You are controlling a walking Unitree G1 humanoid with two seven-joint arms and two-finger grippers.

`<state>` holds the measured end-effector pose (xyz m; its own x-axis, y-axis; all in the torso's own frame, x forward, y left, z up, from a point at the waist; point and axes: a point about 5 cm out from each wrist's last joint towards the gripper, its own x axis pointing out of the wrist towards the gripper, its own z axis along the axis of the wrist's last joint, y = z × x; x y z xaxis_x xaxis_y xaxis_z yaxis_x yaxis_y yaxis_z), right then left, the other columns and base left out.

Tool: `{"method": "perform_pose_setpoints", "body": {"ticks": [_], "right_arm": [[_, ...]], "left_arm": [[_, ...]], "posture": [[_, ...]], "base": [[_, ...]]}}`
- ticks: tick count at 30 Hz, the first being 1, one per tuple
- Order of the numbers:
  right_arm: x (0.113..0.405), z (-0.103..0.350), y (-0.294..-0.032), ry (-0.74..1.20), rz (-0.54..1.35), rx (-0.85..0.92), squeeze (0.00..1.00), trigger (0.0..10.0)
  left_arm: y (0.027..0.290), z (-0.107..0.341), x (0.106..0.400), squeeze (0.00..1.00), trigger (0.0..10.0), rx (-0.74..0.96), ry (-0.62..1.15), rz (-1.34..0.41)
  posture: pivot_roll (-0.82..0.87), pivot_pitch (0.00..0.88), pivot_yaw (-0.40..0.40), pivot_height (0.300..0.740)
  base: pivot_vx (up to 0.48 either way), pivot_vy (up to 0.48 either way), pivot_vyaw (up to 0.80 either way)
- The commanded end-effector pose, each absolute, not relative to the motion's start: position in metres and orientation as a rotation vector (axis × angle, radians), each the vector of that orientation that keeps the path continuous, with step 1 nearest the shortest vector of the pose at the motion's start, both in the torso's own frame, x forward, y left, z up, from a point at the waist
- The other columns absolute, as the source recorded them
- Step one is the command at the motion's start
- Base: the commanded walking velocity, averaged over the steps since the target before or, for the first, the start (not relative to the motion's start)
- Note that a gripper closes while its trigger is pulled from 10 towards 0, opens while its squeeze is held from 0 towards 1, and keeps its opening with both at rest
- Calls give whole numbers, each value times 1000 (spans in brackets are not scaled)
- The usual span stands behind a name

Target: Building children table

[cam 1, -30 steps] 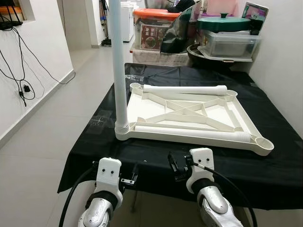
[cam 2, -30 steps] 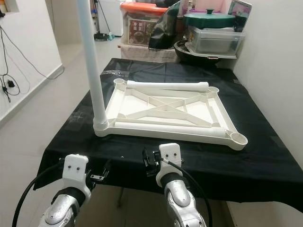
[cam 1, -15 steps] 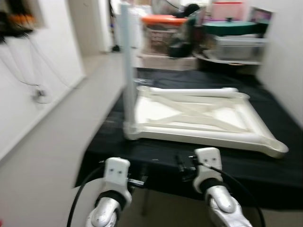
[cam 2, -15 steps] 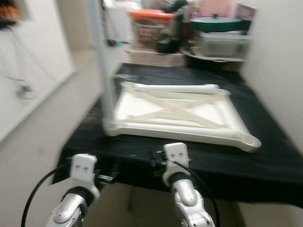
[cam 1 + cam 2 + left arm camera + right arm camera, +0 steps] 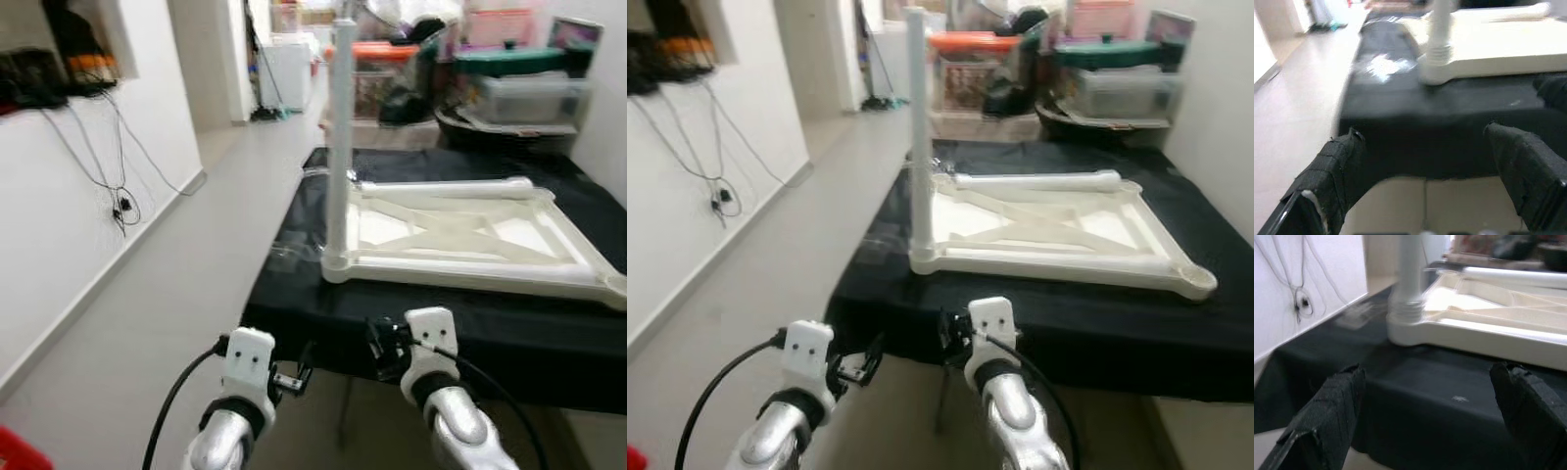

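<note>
Pale tiled floor (image 5: 147,323) runs along a white wall hung with dark cables (image 5: 118,196), and storage boxes (image 5: 1117,88) crowd the far end of the room. Against these stands a desk (image 5: 1068,328) covered in black cloth. On the cloth lies the white tabletop (image 5: 1058,240), turned underside up so that its cross-braced ribs and corner sockets face the ceiling.

One leg (image 5: 918,127) stands upright in the near left corner socket; its threaded collar meets the socket rim in the right wrist view, so it appears seated. Two more legs lie loose on the tabletop: one along the far edge (image 5: 1038,180) and one along the near edge (image 5: 490,279). The near right corner socket (image 5: 1198,284) is open and unfilled; the two far sockets cannot be made out clearly.

By this evidence the build is at an early stage: one leg of four fitted, at least two waiting, the fourth not identifiable, and the tabletop yet to be turned upright.

Both arms hang low in front of the desk edge, well short of the parts. The left gripper (image 5: 1435,176) holds nothing, its fingers (image 5: 1332,171) spread wide with the cloth edge between them. The right gripper (image 5: 1435,416) is likewise spread and unladen, its fingers (image 5: 1327,416) framing the fitted leg's corner.
</note>
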<state>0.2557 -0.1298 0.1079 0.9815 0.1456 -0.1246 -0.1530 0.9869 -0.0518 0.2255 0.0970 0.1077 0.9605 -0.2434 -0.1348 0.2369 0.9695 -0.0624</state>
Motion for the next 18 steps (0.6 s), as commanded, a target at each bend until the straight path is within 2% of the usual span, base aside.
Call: {"method": "perform_pose_setpoints", "body": {"ticks": [1,2,7,16,18], "right_arm": [[257,109,-127,122,157,-66,0,10000],[257,109,-127,122,157,-66,0,10000],[256,107,-125,138,169,-66,0,10000],[256,111,-131,110,119,-59,0,10000],[256,111,-131,108,119,-62,0,10000]], "left_arm": [[99,107,225,0,10000,-28,149,-236],[99,107,225,0,10000,-28,149,-236],[100,108,224,0,10000,-28,142,-228],[121,118,228,0,10000,-11,70,-71],[124,120,228,0,10000,-4,58,-48]], "posture": [[44,7,-38,740],[44,7,-38,740],[44,8,-35,740],[46,3,-40,740],[46,1,-39,740]], "base": [[0,0,0],[0,0,0],[0,0,-800],[0,0,-800],[0,0,0]]}}
